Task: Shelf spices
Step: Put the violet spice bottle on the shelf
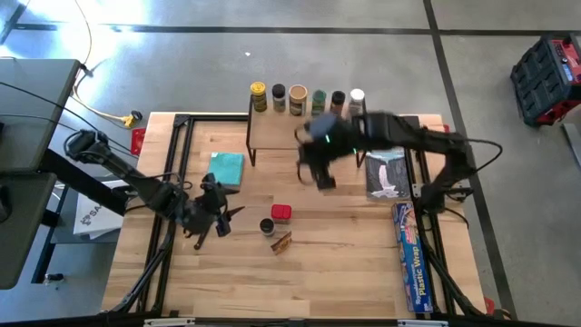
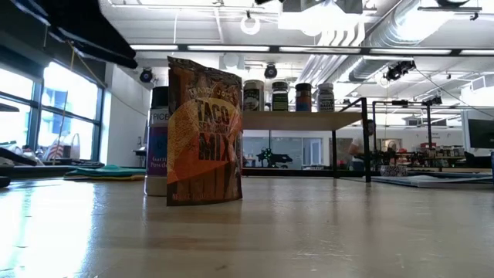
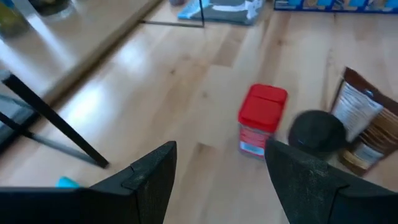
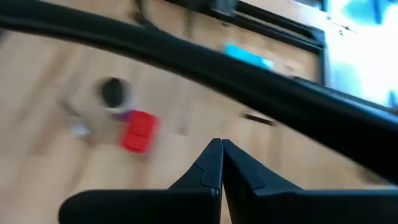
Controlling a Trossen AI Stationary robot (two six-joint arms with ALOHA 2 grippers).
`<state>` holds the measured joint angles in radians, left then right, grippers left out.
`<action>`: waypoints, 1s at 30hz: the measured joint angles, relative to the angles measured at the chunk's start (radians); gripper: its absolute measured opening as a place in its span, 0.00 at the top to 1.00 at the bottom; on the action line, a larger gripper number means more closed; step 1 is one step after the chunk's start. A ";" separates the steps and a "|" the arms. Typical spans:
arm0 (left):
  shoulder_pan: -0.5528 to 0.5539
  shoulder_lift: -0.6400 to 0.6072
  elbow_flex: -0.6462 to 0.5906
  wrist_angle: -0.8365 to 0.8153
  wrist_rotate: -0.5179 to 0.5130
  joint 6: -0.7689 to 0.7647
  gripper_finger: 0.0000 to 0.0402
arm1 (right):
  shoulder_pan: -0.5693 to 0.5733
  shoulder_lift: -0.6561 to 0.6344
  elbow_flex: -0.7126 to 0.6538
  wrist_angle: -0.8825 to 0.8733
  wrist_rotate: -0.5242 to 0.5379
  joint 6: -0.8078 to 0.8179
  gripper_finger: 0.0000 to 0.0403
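Note:
Six jars, lids yellow through white, stand in a row along the far edge of the light-wood shelf; the low view shows them on the shelf top. On the table stand a red box, a black-lidded jar and the brown-orange packet, which is upright in the low view. My left gripper hovers open left of the red box. My right gripper is shut in the air, near the shelf's near edge, holding nothing.
A teal cloth lies by the shelf's left legs. A grey-white packet and the long blue plastic-wrap box lie along the table's right side. Bare wood stretches in front of the packet toward the near edge.

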<state>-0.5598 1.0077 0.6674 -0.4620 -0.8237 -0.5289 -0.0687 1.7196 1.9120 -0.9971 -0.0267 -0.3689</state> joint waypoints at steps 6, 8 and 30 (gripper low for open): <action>-0.051 0.000 -0.110 0.197 0.014 -0.061 0.41 | 0.205 -0.119 -0.384 0.407 0.003 0.188 1.00; -0.051 0.000 -0.153 0.292 0.041 -0.054 0.41 | 0.263 -0.132 -0.490 0.542 -0.001 0.221 1.00; 0.091 0.287 -0.274 0.972 0.333 0.325 0.27 | 0.337 -0.079 -0.841 1.183 0.131 0.314 1.00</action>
<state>-0.4685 1.2943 0.3939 0.5099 -0.4910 -0.2037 0.2681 1.6402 1.0710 0.1859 0.1047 -0.0553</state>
